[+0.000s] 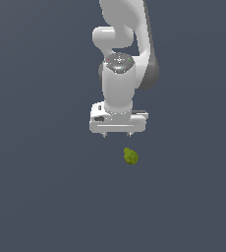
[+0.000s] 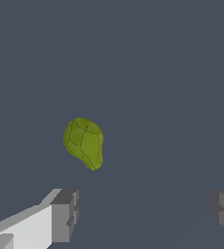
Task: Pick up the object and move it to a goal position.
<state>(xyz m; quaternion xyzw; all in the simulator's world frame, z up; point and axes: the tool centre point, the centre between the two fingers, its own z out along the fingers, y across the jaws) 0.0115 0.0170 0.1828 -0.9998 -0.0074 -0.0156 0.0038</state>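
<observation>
Just beyond the spread fingertips of the tool [image 1: 117, 134], the object [image 1: 130, 156] is seen lying untouched, slightly off-centre.

Support surface [image 1: 41, 197] was plain, flat, dark slate-grey, filling both views with no visible edge or seam. Lying directly on it: single small lumpy yellow-green object [image 1: 130, 156] [image 2: 84, 142], roundish with one tapered end, faceted skin. It sat in open area, nothing touching it. Faint shading crossed surface in wrist view.
</observation>
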